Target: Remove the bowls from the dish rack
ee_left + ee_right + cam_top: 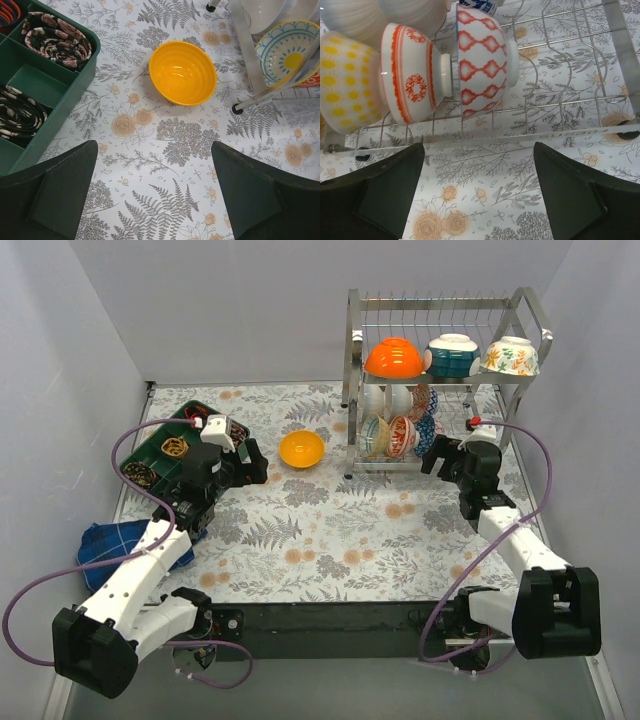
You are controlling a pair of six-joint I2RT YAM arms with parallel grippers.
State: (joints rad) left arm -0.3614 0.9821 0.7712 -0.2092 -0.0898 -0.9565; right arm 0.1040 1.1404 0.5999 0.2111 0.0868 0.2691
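The chrome dish rack [440, 303] stands at the back right. Its top tier holds an orange bowl [394, 358], a teal bowl [452, 354] and a floral bowl [511, 356]. Several patterned bowls [400, 432] stand on edge in the lower tier. In the right wrist view these include a red-diamond bowl [482, 60], an orange-patterned bowl [410, 75] and a yellow-dotted bowl [345, 85]. A yellow bowl [301, 449] [182, 72] sits upright on the table left of the rack. My left gripper [252, 462] [155, 190] is open and empty, short of the yellow bowl. My right gripper [438, 455] [477, 190] is open and empty before the lower tier.
A green compartment tray [160, 440] [50, 80] with coiled items lies at the left, beside my left gripper. A blue cloth [105, 540] lies near the left arm. The rack's foot [236, 108] and a blue-and-yellow bowl [287, 55] show right of the yellow bowl.
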